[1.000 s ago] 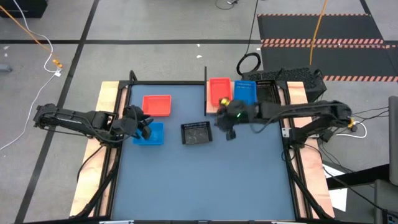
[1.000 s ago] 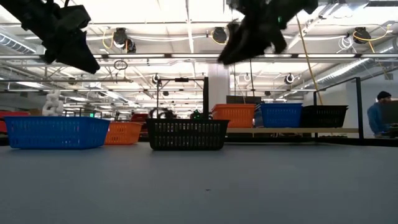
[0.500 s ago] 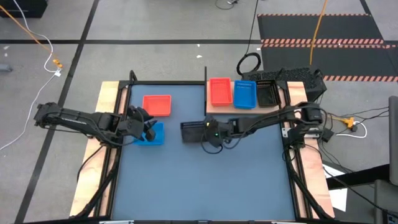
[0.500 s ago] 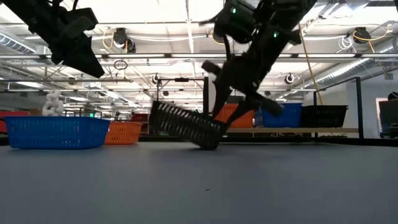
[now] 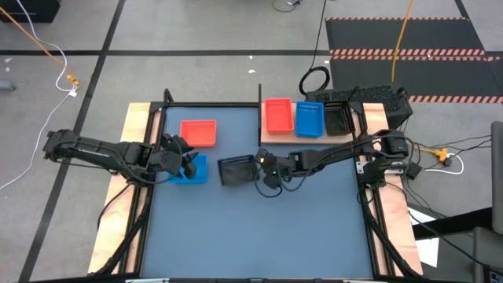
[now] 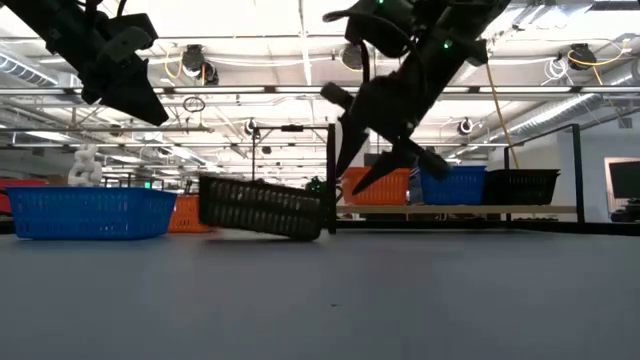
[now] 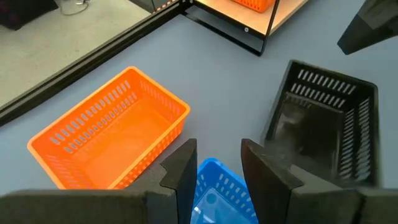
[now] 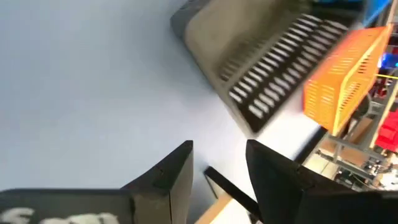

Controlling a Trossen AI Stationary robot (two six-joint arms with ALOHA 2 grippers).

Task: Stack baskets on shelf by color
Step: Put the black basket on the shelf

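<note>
Black wire-mesh basket [image 5: 236, 170] lying tilted on blue table [image 5: 259, 228], just beside right gripper [image 5: 268, 174], fingers apart, holding nothing.

The left arm reaches in from the table's left edge, its left gripper [image 5: 183, 163] raised above the tabletop near the left side, fingers [image 7: 181, 177] parted with a gap between them. The right arm stretches from the right edge toward the table's middle; the right gripper [image 5: 266, 167] hangs clear of the surface, fingers [image 6: 345, 140] spread, holding nothing.
</note>
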